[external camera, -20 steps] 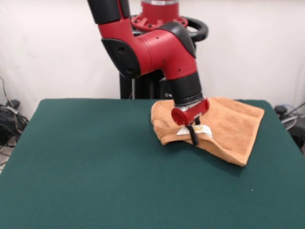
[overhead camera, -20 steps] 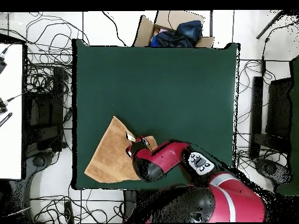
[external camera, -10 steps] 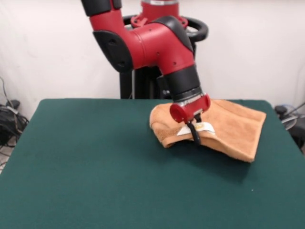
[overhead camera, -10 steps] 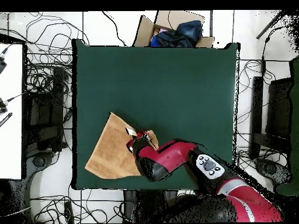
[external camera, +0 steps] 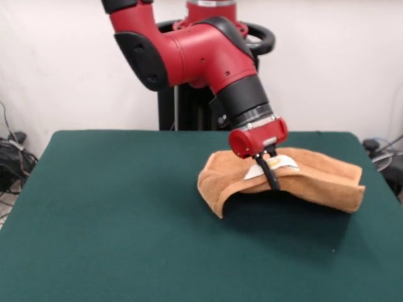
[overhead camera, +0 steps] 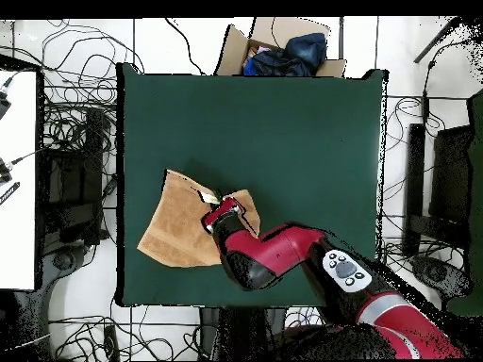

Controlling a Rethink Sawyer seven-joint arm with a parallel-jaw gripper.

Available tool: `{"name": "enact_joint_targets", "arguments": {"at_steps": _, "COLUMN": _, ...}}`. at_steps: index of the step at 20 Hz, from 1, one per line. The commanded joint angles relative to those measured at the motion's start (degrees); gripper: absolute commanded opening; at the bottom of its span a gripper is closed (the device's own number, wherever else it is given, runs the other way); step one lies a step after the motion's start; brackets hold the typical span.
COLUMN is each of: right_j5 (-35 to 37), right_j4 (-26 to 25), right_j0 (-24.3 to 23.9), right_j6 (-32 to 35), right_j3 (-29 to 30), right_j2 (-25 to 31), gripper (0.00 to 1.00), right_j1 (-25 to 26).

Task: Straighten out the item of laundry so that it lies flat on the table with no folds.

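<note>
The item of laundry point(external camera: 315, 179) is an orange-tan towel at the right side of the green table point(external camera: 126, 207). Its middle is held up off the felt, and it arches down to a curled left end and a drooping right end. My gripper point(external camera: 273, 180) is shut on the towel's raised edge, right beside the small white tag point(external camera: 281, 163). In the overhead view the towel point(overhead camera: 174, 231) lies bunched near the table's point(overhead camera: 283, 132) lower left corner, with the gripper point(overhead camera: 213, 205) over its upper right part. The arm hides some of the cloth.
A cardboard box holding dark blue cloth point(overhead camera: 283, 49) stands beyond the table's top edge in the overhead view. Cables cover the floor on both sides. A white desk point(overhead camera: 17, 179) is at the left and dark furniture point(overhead camera: 443, 189) at the right.
The gripper has risen and shifted right in the front view, taking the towel's edge with it. The middle of the cloth has lifted higher off the table.
</note>
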Motion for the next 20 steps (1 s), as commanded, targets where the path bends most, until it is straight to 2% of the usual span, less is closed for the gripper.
{"name": "enact_joint_targets", "arguments": {"at_steps": 1, "right_j5": -1.8, "right_j4": 2.3, "right_j0": 1.5, "right_j6": 10.5, "right_j3": -1.7, "right_j2": 2.4, "gripper": 0.00, "right_j1": 1.3}}
{"name": "enact_joint_targets", "arguments": {"at_steps": 4, "right_j5": 1.2, "right_j4": 2.0, "right_j0": 4.3, "right_j6": 7.8, "right_j3": -3.6, "right_j2": -1.8, "gripper": 0.00, "right_j1": 3.3}}
{"name": "enact_joint_targets", "arguments": {"at_steps": 8, "right_j5": 1.3, "right_j4": 1.8, "right_j0": 6.1, "right_j6": 6.6, "right_j3": -4.5, "right_j2": -4.2, "gripper": 0.00, "right_j1": 4.2}}
{"name": "enact_joint_targets", "arguments": {"at_steps": 12, "right_j5": 5.1, "right_j4": 1.7, "right_j0": 9.0, "right_j6": 5.2, "right_j3": -7.2, "right_j2": -7.9, "gripper": 0.00, "right_j1": 6.7}}
{"name": "enact_joint_targets", "arguments": {"at_steps": 20, "right_j5": 6.1, "right_j4": 3.0, "right_j0": 11.3, "right_j6": 6.5, "right_j3": -8.0, "right_j2": -9.4, "gripper": 0.00, "right_j1": 6.3}}
